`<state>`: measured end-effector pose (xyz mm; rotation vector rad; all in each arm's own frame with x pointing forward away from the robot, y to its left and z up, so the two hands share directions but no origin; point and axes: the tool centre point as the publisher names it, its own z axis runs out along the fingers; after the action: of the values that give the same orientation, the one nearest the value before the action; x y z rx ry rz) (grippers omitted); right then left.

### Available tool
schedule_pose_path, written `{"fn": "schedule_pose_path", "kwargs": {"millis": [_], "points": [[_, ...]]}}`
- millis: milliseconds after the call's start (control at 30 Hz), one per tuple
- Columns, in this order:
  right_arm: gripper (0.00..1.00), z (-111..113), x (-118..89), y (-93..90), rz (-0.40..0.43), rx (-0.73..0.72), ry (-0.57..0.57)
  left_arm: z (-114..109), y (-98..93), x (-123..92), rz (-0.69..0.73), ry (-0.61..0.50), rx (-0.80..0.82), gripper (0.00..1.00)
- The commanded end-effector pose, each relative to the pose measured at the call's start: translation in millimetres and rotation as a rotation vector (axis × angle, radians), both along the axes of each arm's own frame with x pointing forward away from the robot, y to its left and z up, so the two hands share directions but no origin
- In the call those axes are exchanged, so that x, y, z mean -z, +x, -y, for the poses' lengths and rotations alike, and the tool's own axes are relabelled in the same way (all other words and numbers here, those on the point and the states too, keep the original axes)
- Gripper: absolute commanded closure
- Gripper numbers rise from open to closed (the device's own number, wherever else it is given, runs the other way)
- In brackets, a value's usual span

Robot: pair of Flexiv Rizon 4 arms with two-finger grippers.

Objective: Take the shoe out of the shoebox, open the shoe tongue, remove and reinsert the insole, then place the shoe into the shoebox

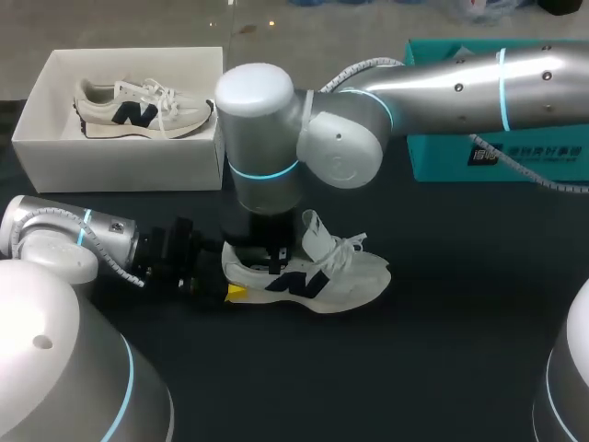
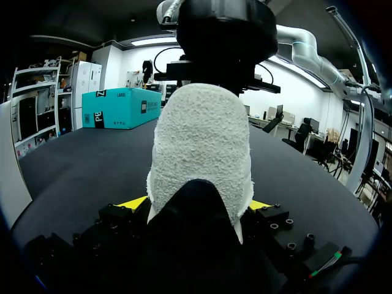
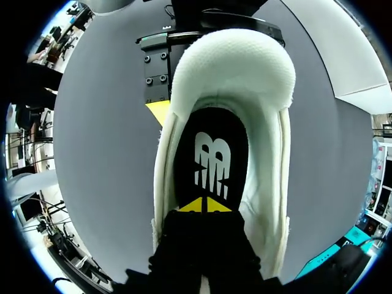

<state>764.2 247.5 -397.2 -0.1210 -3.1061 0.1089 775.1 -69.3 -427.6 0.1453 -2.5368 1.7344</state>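
Note:
A white sneaker (image 1: 350, 281) with a dark side logo lies on the black table, toe to the right. My left gripper (image 1: 235, 284) comes in low from the left and holds its heel. In the left wrist view the terry heel (image 2: 199, 141) fills the gap between the yellow tips of the left gripper (image 2: 196, 205). My right gripper (image 1: 276, 262) reaches straight down into the shoe's opening. In the right wrist view the right gripper (image 3: 205, 205) is shut, its yellow tips together on the black insole (image 3: 211, 153), which lies flat inside. The tongue and laces stand up.
A white shoebox (image 1: 120, 166) stands at the back left, with a second sneaker (image 1: 138, 110) in it. At the back right lies a teal box (image 1: 497, 157). The right arm's elbow hangs over the table's middle.

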Motion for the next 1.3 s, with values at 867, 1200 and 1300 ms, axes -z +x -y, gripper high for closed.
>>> {"fn": "schedule_pose_path", "kwargs": {"millis": [867, 1200, 1300], "points": [[0.6, 1.4, 31.3, 12.1, 0.072, 0.067, 0.04, -0.7, 1.5, 2.9, -0.002, 0.002, 0.001, 1.0], [0.75, 7.6, 54.6, -5.8, -0.069, 0.047, 0.008, -0.7, 1.5, 2.9, -0.002, 0.002, 0.001, 1.0], [1.0, 10.3, 53.9, -8.5, -0.081, 0.044, 0.005, -0.7, 1.5, 2.9, -0.002, 0.002, 0.001, 1.0]]}}
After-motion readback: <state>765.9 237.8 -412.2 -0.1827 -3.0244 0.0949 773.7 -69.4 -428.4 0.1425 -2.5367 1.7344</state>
